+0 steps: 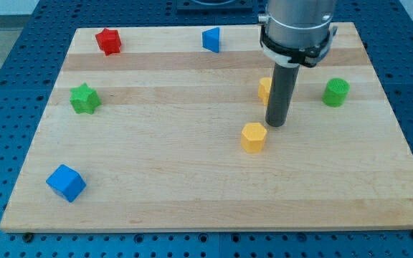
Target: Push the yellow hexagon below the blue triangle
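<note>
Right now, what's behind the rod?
A yellow block sits behind the rod, mostly covered; its shape can't be made out. My tip is just upper-right of the yellow hexagon.

We see the yellow hexagon (254,137) lying flat mid-board, well apart from the blue triangle (211,39) at the far edge.

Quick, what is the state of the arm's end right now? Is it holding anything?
My tip: a plain rod, no jaws, holding nothing; it sits just to the upper right of the yellow hexagon, contact unclear.
</note>
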You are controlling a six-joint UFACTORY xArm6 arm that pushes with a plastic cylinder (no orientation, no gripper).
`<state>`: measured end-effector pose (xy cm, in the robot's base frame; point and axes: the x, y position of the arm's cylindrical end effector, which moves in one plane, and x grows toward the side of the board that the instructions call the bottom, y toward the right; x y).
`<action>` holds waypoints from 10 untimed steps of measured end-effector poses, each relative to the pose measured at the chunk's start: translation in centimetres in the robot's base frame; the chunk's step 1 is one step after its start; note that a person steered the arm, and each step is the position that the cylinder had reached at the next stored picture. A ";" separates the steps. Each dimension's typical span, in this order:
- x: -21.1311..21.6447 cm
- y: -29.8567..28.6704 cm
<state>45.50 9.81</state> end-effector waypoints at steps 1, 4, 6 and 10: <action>1.5 -0.2; 2.0 -4.4; 1.5 -4.8; 3.5 -10.0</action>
<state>49.02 -0.17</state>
